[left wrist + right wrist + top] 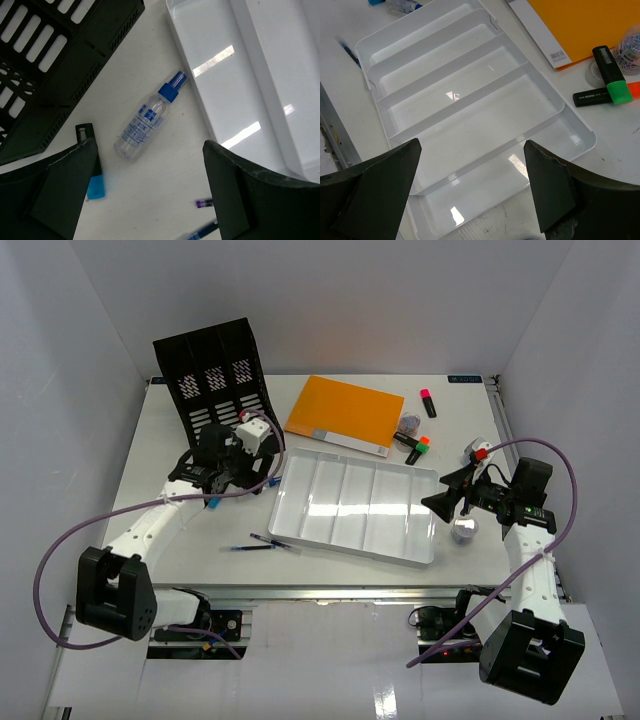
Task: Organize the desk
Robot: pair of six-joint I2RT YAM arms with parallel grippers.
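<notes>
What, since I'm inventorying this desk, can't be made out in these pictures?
Bottle label, left wrist view: print too small to read.
Blue marker, left wrist view: partly hidden behind a pincer finger.
Pen, left wrist view: cut off by the bottom edge.
Silvery object, top view: too small to identify.
Clips, right wrist view: cut off by the right edge.

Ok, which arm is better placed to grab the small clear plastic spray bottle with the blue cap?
Left. The open left gripper hangs directly above the spray bottle; the right gripper sits across the white compartmented tray.
</notes>
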